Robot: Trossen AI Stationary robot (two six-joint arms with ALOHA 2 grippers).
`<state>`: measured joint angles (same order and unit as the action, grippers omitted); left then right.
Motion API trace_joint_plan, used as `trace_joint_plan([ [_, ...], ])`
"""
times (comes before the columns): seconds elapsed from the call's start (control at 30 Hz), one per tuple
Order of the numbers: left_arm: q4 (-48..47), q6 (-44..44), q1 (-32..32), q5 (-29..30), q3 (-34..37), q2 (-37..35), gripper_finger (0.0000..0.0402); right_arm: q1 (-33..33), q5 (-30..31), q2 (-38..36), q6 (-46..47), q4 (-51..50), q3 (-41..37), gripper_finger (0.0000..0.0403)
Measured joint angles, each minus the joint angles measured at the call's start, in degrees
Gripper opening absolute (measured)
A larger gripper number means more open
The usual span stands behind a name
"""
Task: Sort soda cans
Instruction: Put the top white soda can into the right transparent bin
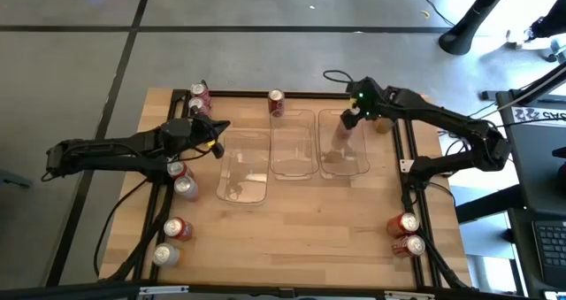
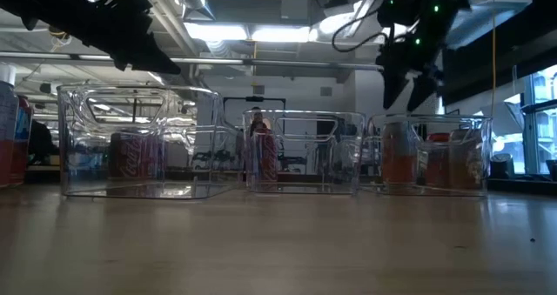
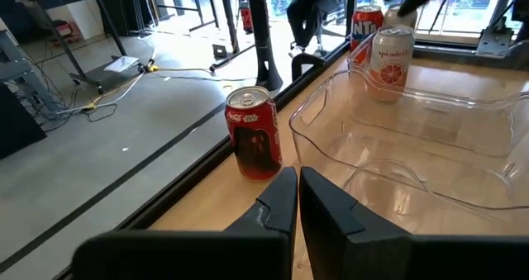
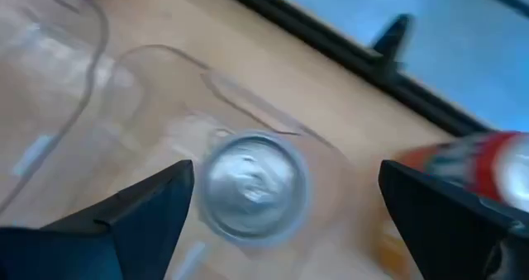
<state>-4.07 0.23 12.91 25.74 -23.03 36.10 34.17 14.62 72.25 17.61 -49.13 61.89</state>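
Three clear trays stand side by side mid-table: left (image 1: pixel 243 169), middle (image 1: pixel 294 148), right (image 1: pixel 347 151). My right gripper (image 1: pixel 350 119) hangs open over the right tray's far end, above its rim in the low view (image 2: pixel 409 84). A can stands upright in the tray below it, and its silver top (image 4: pixel 254 185) shows between the spread fingers, untouched. My left gripper (image 1: pixel 217 137) is shut and empty above the left tray's far left corner. It points toward a red can (image 3: pixel 254 133) standing at the far edge (image 1: pixel 277 102).
Red cans (image 1: pixel 181 178) stand at the far left corner (image 1: pixel 200 98), by the left arm, near left (image 1: pixel 172 241) and near right (image 1: pixel 407 234). Another can (image 1: pixel 381 123) stands just right of the right tray. The near middle of the table is bare wood.
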Motion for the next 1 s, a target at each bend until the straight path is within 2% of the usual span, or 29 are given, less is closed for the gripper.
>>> trace_joint_plan([
  [0.3,-0.07,0.35,0.0,0.0,0.0,0.0,0.0011,0.87,16.01,-0.09,0.01,-15.38,11.35,0.0386],
  [0.57,-1.44,-0.66,0.0,-0.02,0.02,0.0,0.0011,8.57,14.71,0.92,0.52,-26.02,11.47,0.0386],
  [0.7,-1.76,-1.23,-0.01,-0.02,0.04,0.0,0.0011,12.47,11.59,1.77,1.29,-29.75,11.45,0.0386],
  [1.0,-2.53,-1.29,-0.04,-0.04,0.04,0.01,0.0011,13.12,8.17,3.66,0.14,-29.35,11.43,0.0386],
])
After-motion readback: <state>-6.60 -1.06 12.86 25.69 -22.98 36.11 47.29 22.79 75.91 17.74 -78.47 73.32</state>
